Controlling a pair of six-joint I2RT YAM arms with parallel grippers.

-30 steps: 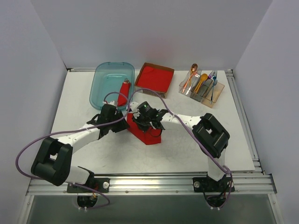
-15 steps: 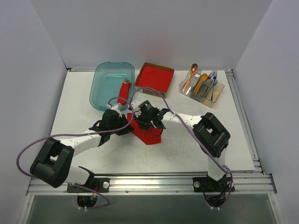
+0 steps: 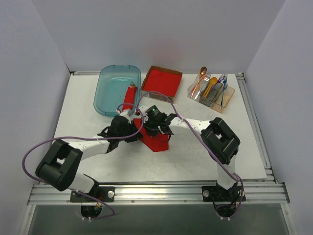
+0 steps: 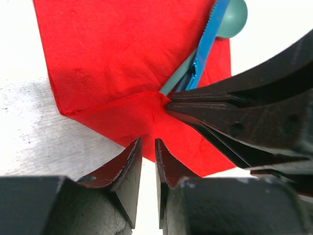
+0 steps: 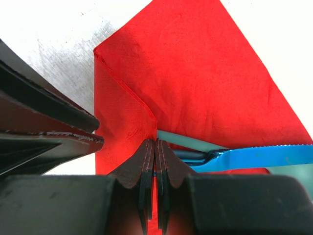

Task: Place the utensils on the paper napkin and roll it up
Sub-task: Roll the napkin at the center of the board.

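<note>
roughly mid-table, the paper napkin point(image 3: 157, 143) lies on the table point(image 3: 195, 156) with one corner folded back over itself.

left wrist view: teal spoon point(image 4: 233, 18) and blue piece point(image 4: 204, 46) lie touching on the sheet, running from centre out toward 1 o'clock. the spoon bowl sticks past the napkin edge onto bare white. their inner ends go under the folded flap.

right gripper point(image 5: 155, 144): jaws pressed together on the raised crease of that flap, red paper pinched between the tips.

left gripper point(image 4: 148, 147): jaws a thin slit apart, tips at the flap's edge, 6 o'clock in its own view. whether paper sits in the slit, cannot tell.

the two grippers are nearly tip to tip.

overhead, read from the napkin:
- teal tray point(image 3: 115, 88) at 11 o'clock, with a red roll point(image 3: 129, 95) by its 4 o'clock corner
- boxed red stack point(image 3: 161, 81) at 12 o'clock
- clear organiser point(image 3: 226, 100) holding an orange spoon point(image 3: 202, 73) at 2 o'clock, well apart
</note>
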